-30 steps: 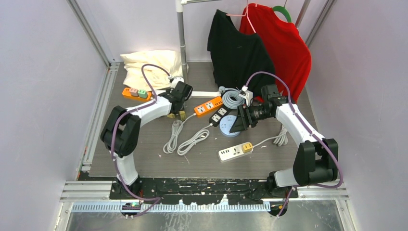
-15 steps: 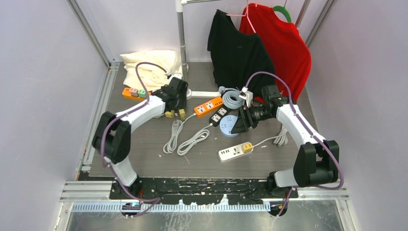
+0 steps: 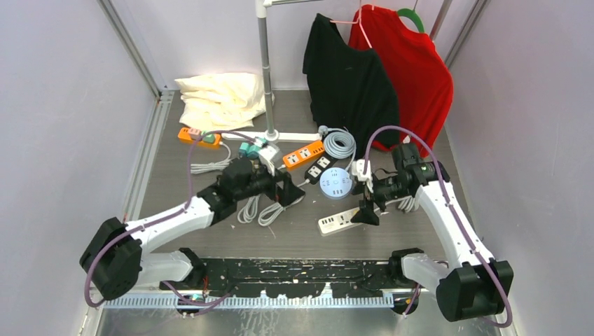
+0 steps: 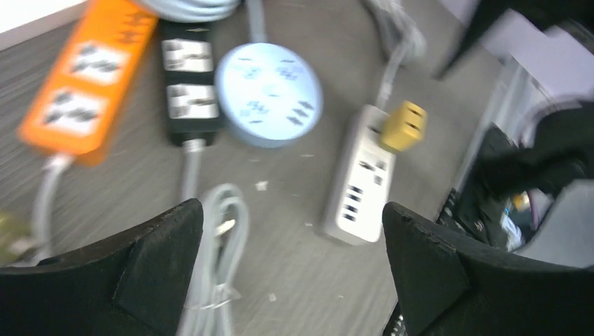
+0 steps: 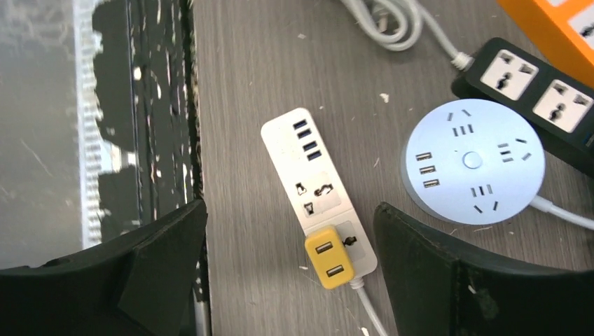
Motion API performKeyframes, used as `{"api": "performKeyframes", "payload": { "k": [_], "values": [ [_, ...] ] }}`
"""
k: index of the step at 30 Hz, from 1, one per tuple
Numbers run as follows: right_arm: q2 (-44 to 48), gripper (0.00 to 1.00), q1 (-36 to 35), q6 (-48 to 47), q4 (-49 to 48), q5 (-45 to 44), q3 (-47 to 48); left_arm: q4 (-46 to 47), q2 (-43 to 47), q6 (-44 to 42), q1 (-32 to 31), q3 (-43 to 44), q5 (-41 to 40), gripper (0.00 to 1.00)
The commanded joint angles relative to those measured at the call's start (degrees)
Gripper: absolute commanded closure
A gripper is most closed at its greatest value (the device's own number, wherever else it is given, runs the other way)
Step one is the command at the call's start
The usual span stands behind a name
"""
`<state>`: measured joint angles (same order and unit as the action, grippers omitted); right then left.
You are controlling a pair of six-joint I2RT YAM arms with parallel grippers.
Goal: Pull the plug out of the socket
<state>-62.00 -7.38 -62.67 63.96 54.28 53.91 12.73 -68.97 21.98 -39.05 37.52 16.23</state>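
Below the right claw (image 5: 288,210) (jaws apart) sits the yellow plug (image 5: 328,257)

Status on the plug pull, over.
Left end effector open, empty. Right end effector open, empty, over white rectangular power strip. Yellow boxy plug seated in it, not yet pulled. Nothing covering plug.
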Motion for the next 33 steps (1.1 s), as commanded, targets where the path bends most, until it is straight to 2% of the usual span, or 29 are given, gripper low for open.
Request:
{"api": "performKeyframes", "payload": {
  "k": [1, 4, 7, 10, 13, 15, 18, 21, 27, 33],
  "values": [
    [0.0, 0.06, 0.1, -22.0, 7.2, -1.6, -1.8, 18.7, 1.4, -12.0, -10.4, -3.4, 3.2, 0.02],
    [-2.1, 0.05, 0.1, -30.3, 11.8, -4.3, 0.0, 31.9, -1.8, -14.4, -12.1, -7.7, 4.6, 0.00],
    [-4.4, 0.03, 0.1, -32.8, 13.1, -6.5, 2.2, 41.9, -10.1, -12.6, -12.1, -8.6, 7.4, 0.01],
    [-6.4, 0.03, 0.1, -34.3, 14.0, -4.8, 2.5, 45.8, -16.8, -11.4, -12.6, -6.4, 12.7, 0.00],
    [-5.9, 0.04, 0.1, -35.9, 12.4, -4.3, -0.8, 51.7, -20.3, -18.8, -17.0, -7.8, 8.5, 0.00],
    [-4.9, 0.05, 0.1, -35.5, 10.0, -5.1, -3.2, 50.5, -21.3, -24.3, -19.9, -7.9, 5.2, 0.00],
    [-4.4, 0.08, 0.1, -33.8, 6.3, -7.0, -4.9, 47.5, -23.5, -28.4, -22.1, -6.3, 2.5, 0.01],
    [-5.0, 0.15, 0.1, -28.6, 1.4, -9.9, -5.8, 47.4, -27.0, -30.0, -23.8, -5.3, 0.1, 0.01],
    [-6.5, 0.23, 0.1, -27.7, -1.5, -11.6, -7.4, 45.8, -32.4, -34.6, -27.3, -3.0, -3.4, 0.00],
    [-7.5, 0.28, 0.1, -29.5, -2.3, -12.6, -8.8, 38.1, -33.9, -33.7, -27.5, 0.9, -7.0, 0.10]
  ]
}}
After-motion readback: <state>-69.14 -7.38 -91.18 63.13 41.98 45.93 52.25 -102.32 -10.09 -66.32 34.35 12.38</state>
